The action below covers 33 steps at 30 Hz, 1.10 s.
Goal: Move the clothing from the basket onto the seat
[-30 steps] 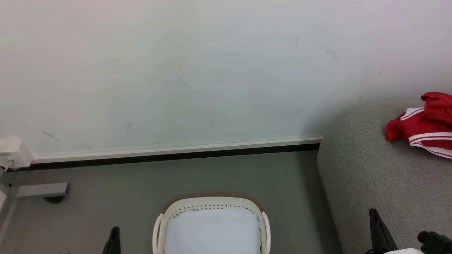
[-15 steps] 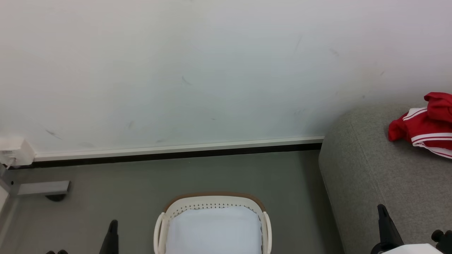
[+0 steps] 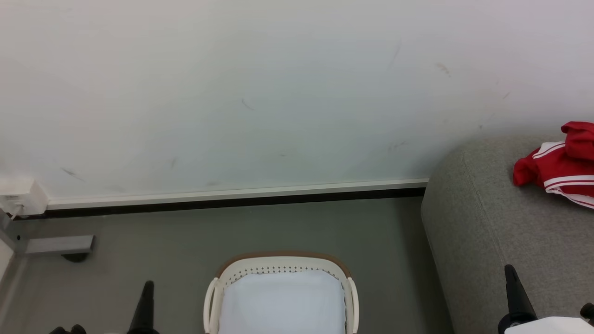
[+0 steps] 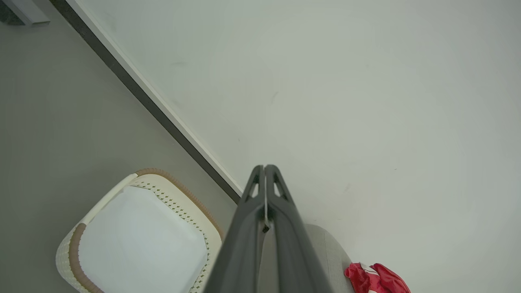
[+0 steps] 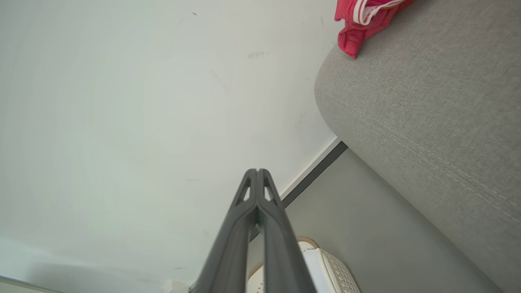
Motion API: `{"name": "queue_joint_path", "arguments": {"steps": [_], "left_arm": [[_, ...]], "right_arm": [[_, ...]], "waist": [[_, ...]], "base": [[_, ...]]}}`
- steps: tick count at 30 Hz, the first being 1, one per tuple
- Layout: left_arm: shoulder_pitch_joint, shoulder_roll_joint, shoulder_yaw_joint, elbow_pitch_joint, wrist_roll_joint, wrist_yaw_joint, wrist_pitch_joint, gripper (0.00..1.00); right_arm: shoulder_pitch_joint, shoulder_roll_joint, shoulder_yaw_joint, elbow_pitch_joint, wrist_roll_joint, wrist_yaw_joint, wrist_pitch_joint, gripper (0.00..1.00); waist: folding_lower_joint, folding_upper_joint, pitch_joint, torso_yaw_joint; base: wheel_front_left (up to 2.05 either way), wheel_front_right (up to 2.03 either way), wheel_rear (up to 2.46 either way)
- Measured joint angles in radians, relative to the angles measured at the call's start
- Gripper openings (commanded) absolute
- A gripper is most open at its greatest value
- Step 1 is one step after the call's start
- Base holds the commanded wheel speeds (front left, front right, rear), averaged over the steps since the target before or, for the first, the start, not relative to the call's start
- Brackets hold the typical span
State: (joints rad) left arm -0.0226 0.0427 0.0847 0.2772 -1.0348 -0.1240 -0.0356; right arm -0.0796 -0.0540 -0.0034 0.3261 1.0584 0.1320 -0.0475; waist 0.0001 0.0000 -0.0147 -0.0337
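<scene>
Red clothing (image 3: 559, 168) with white striped trim lies bunched on the grey sofa seat (image 3: 492, 232) at the right; it also appears as red clothing (image 4: 376, 278) and red clothing (image 5: 362, 22) in the wrist views. On the floor at the bottom centre stands the cream basket (image 3: 283, 266), brown-rimmed, holding just its white liner (image 3: 283, 301). My left gripper (image 3: 147, 290) rises left of the basket, shut and empty; in its own view the left gripper (image 4: 264, 167) has its fingers pressed together. Over the sofa's front, my right gripper (image 3: 510, 273) is also shut with nothing in it, as the right gripper (image 5: 257, 171) confirms.
A pale wall (image 3: 278, 93) with a white and black skirting strip (image 3: 232, 197) runs behind the basket. A white socket box (image 3: 18, 199) and a grey metal foot (image 3: 58, 245) sit at the far left. Grey-green floor (image 3: 385, 246) separates basket and sofa.
The whole head view has drifted slightly, so the camera moved. Both fingertips now reach a little higher in the view, and the right one sits further right. Clothing and basket stay put.
</scene>
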Motion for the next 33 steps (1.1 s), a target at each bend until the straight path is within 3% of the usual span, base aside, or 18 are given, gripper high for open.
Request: {"name": "queue_joint_path", "arguments": {"steps": [33], "left_arm": [[-0.043, 0.001, 0.014, -0.018, -0.313, 0.000, 0.081, 0.00]], "right_arm": [[-0.014, -0.001, -0.055, -0.043, 0.307, 0.000, 0.086, 0.00]], "waist": [[0.0000, 0.0000, 0.009, 0.016]], "base": [[0.00, 0.00, 0.00]]}}
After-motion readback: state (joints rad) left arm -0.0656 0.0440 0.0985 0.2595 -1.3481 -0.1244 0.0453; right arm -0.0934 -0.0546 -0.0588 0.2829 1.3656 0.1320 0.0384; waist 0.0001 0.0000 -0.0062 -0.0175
